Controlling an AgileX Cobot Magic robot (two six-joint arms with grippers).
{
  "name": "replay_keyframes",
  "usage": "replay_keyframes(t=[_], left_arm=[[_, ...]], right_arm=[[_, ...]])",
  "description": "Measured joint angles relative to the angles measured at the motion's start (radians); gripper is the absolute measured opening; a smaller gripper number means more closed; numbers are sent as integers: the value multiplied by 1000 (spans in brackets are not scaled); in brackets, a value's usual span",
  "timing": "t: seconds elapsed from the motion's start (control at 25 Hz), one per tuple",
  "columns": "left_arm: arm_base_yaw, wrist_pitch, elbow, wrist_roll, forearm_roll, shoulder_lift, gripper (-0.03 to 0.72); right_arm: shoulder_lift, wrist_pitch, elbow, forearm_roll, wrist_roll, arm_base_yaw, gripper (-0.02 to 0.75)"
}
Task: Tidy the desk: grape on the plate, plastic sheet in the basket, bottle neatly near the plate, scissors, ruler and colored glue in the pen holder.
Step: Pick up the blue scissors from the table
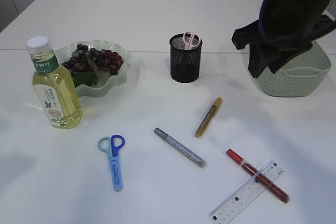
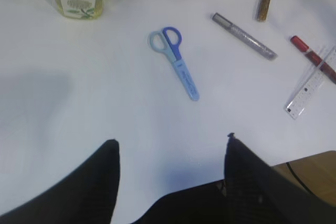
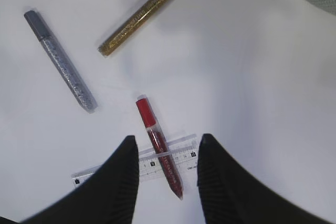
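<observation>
Both grippers, left gripper (image 2: 170,153) and right gripper (image 3: 165,153), gape empty; red glue (image 3: 159,145) crosses the ruler (image 3: 142,165).

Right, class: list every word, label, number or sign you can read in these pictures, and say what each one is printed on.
Bottle label: green band and a butterfly picture, print too blurred to read.
Ruler: scale marks and small numbers, too small to read surely.
Blue scissors: print on the sheath, unreadable.
Glue pens, pen holder, basket: no readable text.
</observation>
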Motion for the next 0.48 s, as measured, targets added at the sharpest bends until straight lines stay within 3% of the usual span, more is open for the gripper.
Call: replay_keyframes(t=[0.24, 0.48], left_arm=[[-18, 105, -96, -107, 2, 165, 447], [-167, 62, -105, -224, 40, 327, 436]], right_arm=[[-52, 0, 2, -2, 0, -2, 312], [-52, 0, 2, -2, 0, -2, 312]])
